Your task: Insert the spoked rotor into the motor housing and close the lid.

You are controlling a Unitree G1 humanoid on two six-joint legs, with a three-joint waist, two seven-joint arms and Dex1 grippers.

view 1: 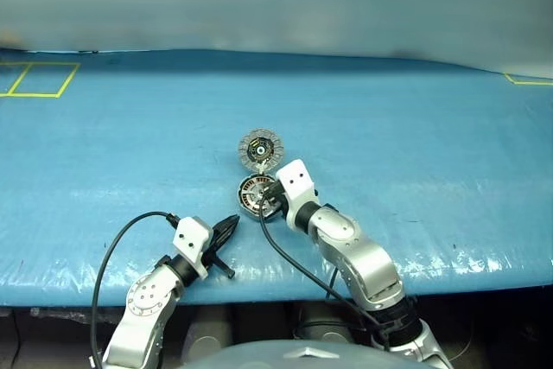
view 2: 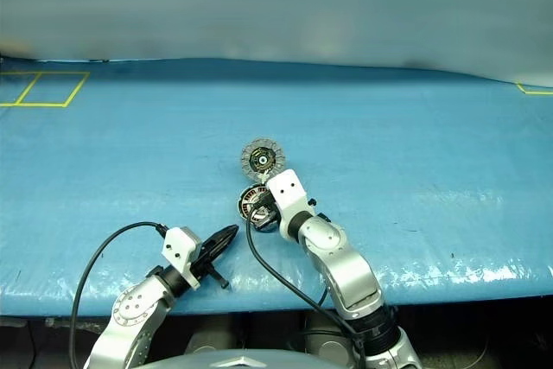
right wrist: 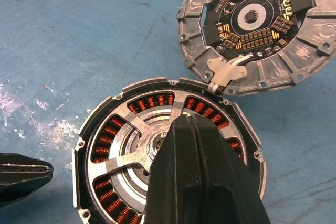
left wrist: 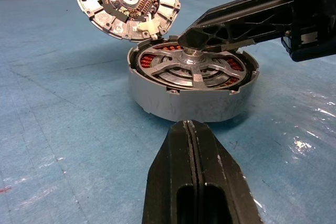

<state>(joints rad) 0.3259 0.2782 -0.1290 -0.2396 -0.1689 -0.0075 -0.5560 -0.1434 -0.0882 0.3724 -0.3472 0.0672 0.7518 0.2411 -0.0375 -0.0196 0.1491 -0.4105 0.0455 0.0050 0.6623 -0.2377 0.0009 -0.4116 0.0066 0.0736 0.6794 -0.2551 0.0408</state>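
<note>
The right gripper [left wrist: 191, 39] is keeping its two black fingers pressed flat together, holding nothing, and its closed tip is resting on the central hub of the spoked rotor [left wrist: 193, 71]. That rotor reads here as a silvery wheel with a few broad spokes running to a hub, and it is already lying down inside the motor housing [left wrist: 191, 98], a short grey metal cylinder whose ring of copper-brown windings is showing between the spokes. Pushing with a closed tip rather than gripping looks like a way of seating the rotor squarely on its centre.

The left gripper [view 1: 226, 229] is likewise holding its dark fingers shut on nothing, pointing at the housing from just beside it but staying clear of the wall; it seems to be waiting as a brace or for the closing move.

The lid [right wrist: 254, 32], a round silver-grey ribbed disc carrying a black circuit board with small yellowish parts, is lying face up beyond the housing, its edge touching the housing's rim. A pale connector tab with short wires appears to be linking the two there, which would explain why it is sitting so close.

Everything is resting on the blue plastic-covered table [view 1: 415, 110]. Judging by this, the insertion is nearly finished and closing the lid is not yet done.
</note>
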